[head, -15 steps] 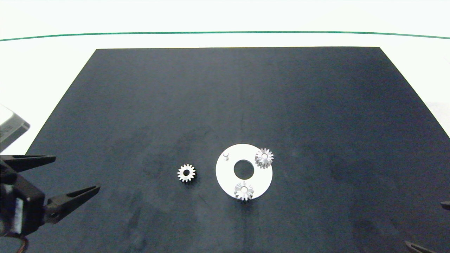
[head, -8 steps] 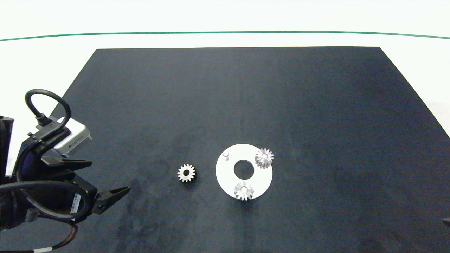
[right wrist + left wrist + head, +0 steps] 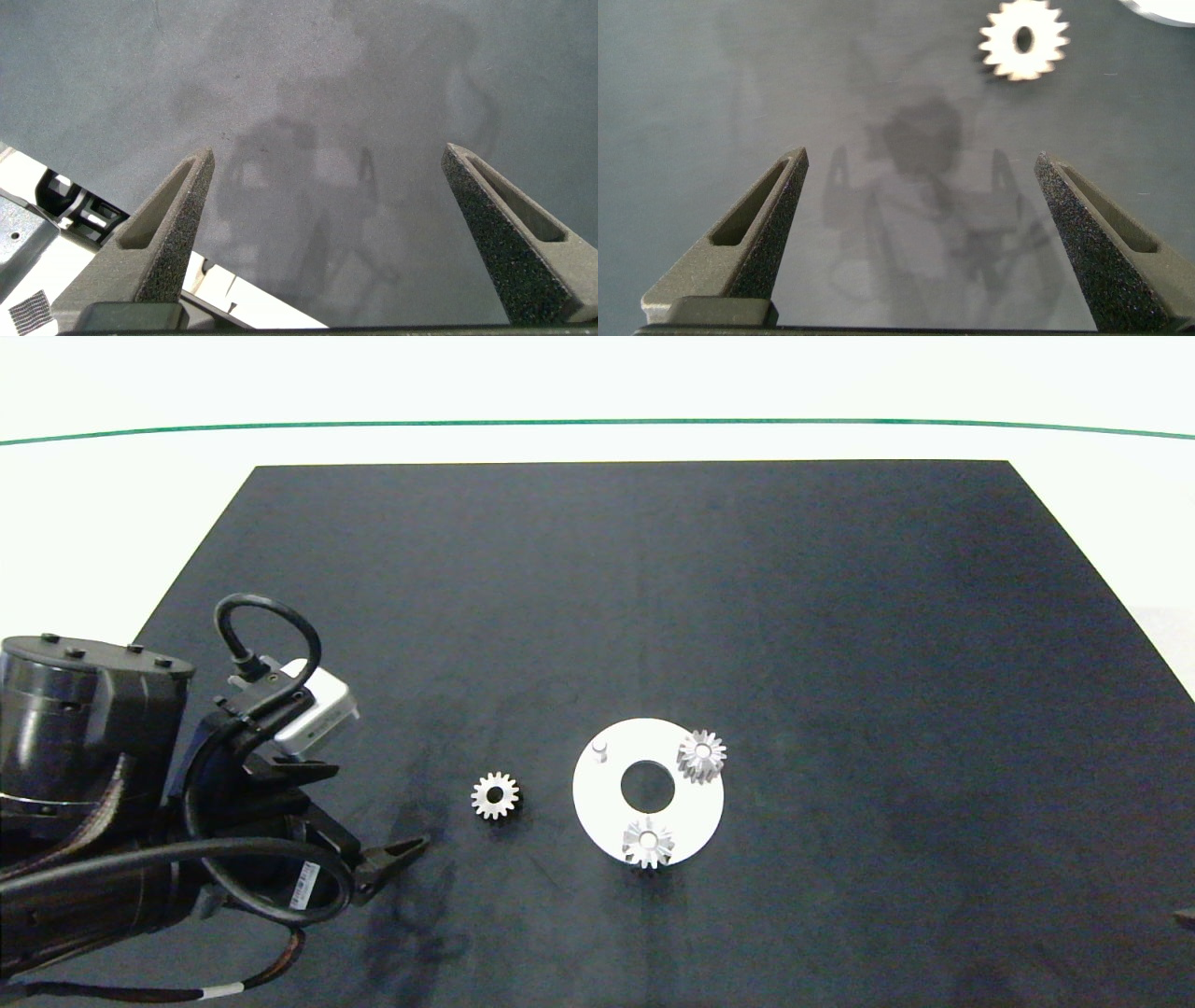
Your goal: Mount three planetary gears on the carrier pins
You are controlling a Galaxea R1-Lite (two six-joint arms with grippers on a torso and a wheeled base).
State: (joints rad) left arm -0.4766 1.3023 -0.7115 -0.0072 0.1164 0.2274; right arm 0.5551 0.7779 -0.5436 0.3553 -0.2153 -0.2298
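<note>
Nearby, left gripper [image 3: 920, 201] spread wide (empty), loose gear [image 3: 495, 796] ahead.

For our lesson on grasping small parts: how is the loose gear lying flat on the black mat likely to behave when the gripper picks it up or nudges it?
The loose gear looks like solid metal, so probably rigid and fairly heavy for its size. Lying flat on the mat, it should slide rather than roll if nudged. Its pointed teeth may let it slip or twist between the open left gripper fingers unless squeezed squarely.
</note>
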